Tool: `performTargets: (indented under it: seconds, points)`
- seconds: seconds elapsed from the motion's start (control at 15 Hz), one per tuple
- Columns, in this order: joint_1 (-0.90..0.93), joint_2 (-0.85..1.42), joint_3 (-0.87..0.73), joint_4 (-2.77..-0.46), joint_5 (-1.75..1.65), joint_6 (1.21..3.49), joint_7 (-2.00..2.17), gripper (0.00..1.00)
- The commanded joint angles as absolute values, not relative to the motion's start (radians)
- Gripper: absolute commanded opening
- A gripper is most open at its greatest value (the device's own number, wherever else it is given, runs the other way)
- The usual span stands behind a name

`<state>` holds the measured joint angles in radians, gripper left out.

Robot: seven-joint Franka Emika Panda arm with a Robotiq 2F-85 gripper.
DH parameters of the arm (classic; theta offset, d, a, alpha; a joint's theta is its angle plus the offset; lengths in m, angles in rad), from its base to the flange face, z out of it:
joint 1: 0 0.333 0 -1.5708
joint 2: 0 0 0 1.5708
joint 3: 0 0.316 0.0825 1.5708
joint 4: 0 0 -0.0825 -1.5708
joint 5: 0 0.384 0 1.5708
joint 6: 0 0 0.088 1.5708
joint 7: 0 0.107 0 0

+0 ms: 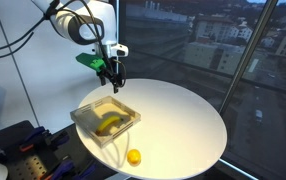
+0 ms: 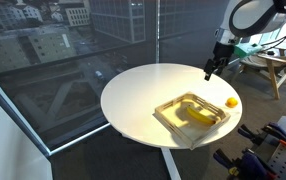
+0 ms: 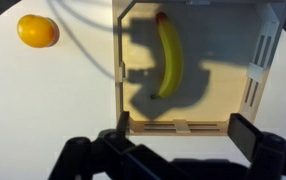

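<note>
My gripper (image 1: 116, 84) hangs above the round white table (image 1: 183, 115), just behind a shallow wooden tray (image 1: 83, 118); it also shows in an exterior view (image 2: 208, 73). Its fingers are spread wide and hold nothing, as the wrist view (image 3: 178, 125) shows. A yellow banana (image 3: 169, 55) lies inside the tray (image 3: 253, 70) and shows in both exterior views (image 1: 109, 124) (image 2: 199, 114). A small orange fruit (image 3: 37, 31) sits on the table outside the tray, also seen in both exterior views (image 1: 134, 157) (image 2: 231, 101).
The tray sits near the table's edge (image 2: 118, 120). Glass windows (image 2: 63, 50) surround the table. A wooden chair (image 2: 268, 68) stands beyond the table, and dark equipment (image 1: 18, 145) sits beside it.
</note>
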<state>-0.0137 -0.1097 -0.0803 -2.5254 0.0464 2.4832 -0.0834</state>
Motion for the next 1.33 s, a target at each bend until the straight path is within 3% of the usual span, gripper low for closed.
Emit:
performTargets:
  seconds: [0.0, 1.27]
  points:
    - [-0.026, -0.073, -0.067, -2.514, 0.025, 2.492, -0.068, 1.0]
    - [-0.023, 0.037, -0.055, -2.528, -0.031, 2.589, -0.054, 1.0]
